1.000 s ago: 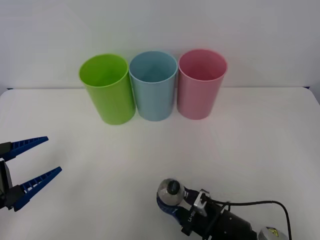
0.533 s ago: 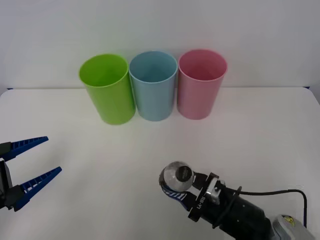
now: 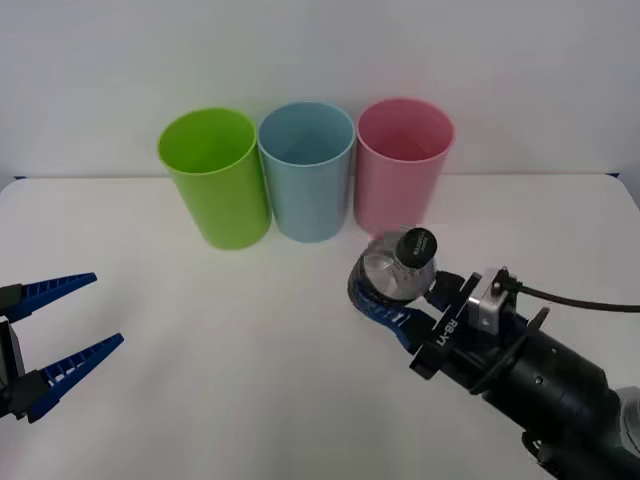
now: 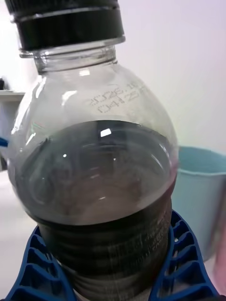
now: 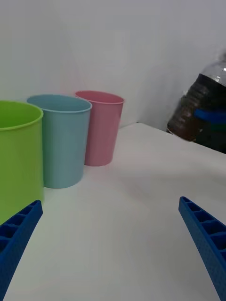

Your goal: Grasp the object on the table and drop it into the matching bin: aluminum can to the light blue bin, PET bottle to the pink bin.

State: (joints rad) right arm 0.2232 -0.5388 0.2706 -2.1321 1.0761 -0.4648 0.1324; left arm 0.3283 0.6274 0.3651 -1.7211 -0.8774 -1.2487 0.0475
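1. The table (image 3: 200,330) is white, with open room between the grippers and to the bins.
2. The pink bin (image 3: 400,170) stands rightmost, beside the light blue bin (image 3: 307,172).
3. The right gripper (image 3: 385,305) clamps the PET bottle (image 3: 398,268), lifted before the pink bin.
4. The left gripper (image 3: 65,335) waits spread at the left edge.

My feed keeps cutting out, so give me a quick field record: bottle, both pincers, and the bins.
bottle: clear, black cap, dark band, lifted off the table, in front of the pink bin; point
right pincer: shut on the bottle's lower body
left pincer: open, parked on the left side, holding nothing
bins: row at the back of the table, green bin on the left, blue bin in the middle, pink on the right
task state: bottle not yet over the pink bin's mouth
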